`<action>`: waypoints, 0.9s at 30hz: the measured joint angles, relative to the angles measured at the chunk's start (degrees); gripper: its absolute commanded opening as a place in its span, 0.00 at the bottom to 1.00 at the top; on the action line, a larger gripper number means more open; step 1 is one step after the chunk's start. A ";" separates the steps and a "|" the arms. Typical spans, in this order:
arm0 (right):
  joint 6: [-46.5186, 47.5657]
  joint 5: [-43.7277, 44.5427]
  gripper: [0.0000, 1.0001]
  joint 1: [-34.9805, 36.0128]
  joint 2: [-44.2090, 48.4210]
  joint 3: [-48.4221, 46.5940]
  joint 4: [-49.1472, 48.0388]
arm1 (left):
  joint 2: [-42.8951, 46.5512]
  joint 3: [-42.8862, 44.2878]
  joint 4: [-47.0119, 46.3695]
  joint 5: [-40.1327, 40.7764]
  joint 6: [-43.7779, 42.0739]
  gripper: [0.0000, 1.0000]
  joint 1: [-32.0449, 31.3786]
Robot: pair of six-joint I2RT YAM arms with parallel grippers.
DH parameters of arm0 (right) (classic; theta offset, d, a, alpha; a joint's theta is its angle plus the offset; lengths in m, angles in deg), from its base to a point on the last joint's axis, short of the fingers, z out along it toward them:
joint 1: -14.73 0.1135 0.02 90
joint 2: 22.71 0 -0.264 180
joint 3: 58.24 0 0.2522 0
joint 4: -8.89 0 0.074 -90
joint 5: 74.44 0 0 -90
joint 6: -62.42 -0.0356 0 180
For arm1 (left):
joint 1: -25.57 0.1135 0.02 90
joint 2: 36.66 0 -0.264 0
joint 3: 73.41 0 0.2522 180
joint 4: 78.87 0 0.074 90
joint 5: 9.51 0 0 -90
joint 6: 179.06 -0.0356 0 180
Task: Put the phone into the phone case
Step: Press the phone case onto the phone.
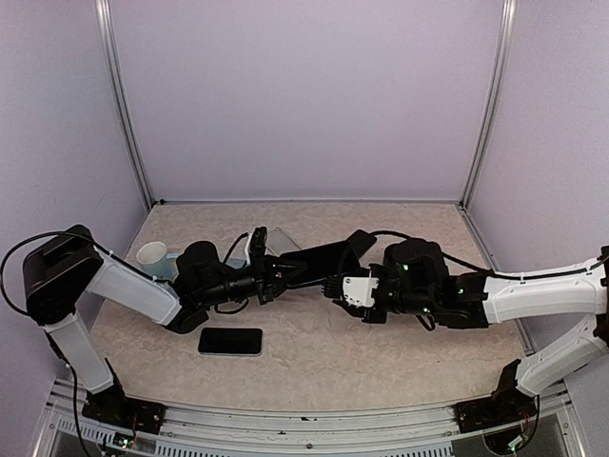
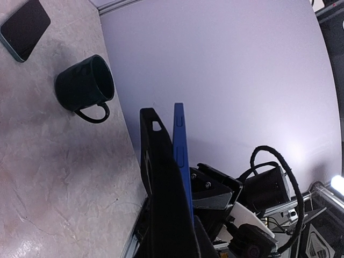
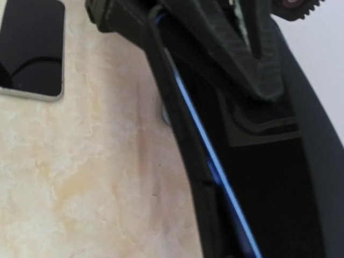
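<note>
Your left gripper (image 1: 284, 272) pinches the case (image 2: 158, 183) on edge with the phone (image 2: 179, 134) alongside, likely so the right gripper (image 1: 334, 284), jaws partway and grip unclear, can press it in.

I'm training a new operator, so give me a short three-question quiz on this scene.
1. True or false: the flat black smartphone lies loose on the beige marbled table.
2. What is the left gripper clamping? A: a dark mug. B: the black rubbery phone case. C: nothing.
3. Fill in: the thin phone edge beside that case is coloured ____.
Key: 1 true; 2 B; 3 blue.
</note>
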 measured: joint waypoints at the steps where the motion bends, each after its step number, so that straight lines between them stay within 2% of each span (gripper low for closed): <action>1: -0.31 0.09 0.42 0.09 0.94 0.00 0.61 | 0.68 0.09 0.63 0.04 -0.52 0.00 -0.09; 11: -5.44 3.30 0.47 0.13 7.93 -0.26 5.77 | 1.92 0.28 5.73 1.11 -3.39 0.00 0.37; 12: -6.05 3.61 0.52 0.13 8.33 -0.31 6.23 | 1.92 0.28 5.81 1.09 -3.43 0.00 0.42; 17: -11.28 6.58 0.93 0.13 10.71 -0.33 7.63 | 1.92 0.31 5.88 0.85 -4.42 0.00 0.50; 18: -12.44 7.72 0.98 0.11 11.28 -0.33 7.65 | 1.92 0.28 5.88 0.59 -4.59 0.00 0.55; 22: -18.32 11.21 1.00 -0.66 13.66 -0.52 7.67 | 1.92 0.28 5.95 -0.57 -5.79 0.00 0.59; 27: -26.49 7.65 1.00 -4.66 13.84 -3.74 9.33 | 1.92 0.31 7.04 -2.38 -8.41 0.00 0.59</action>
